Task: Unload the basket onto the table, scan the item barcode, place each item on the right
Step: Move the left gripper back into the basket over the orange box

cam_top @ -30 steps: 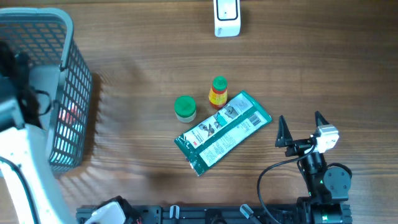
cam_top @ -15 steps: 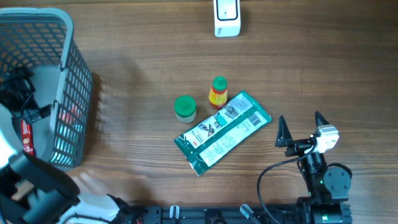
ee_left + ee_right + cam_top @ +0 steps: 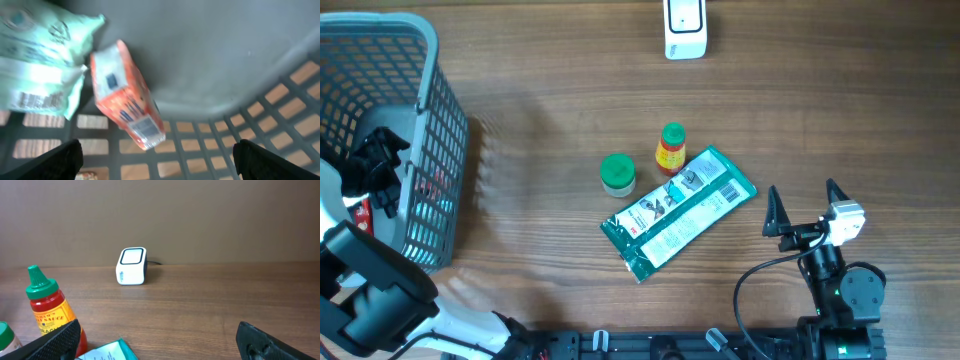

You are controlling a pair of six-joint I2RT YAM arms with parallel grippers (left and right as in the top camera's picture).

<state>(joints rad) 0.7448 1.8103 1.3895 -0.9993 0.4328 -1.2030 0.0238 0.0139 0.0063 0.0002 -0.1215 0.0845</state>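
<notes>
- My left arm had moved since the earlier frame: the left end effector (image 3: 382, 165) was now inside the grey basket (image 3: 430, 60), at the left side of the surface (image 3: 540, 80).
- Its jaws stood wide apart and held nothing.
- In the left wrist view, an orange packet (image 3: 125, 100) lay on the basket floor below it, just beside a pale green pouch (image 3: 35, 55).
- The right end effector (image 3: 803, 200) was also open and empty, near the green sachet (image 3: 678, 212).
- The scanner (image 3: 684, 25) stood at the far edge.
</notes>
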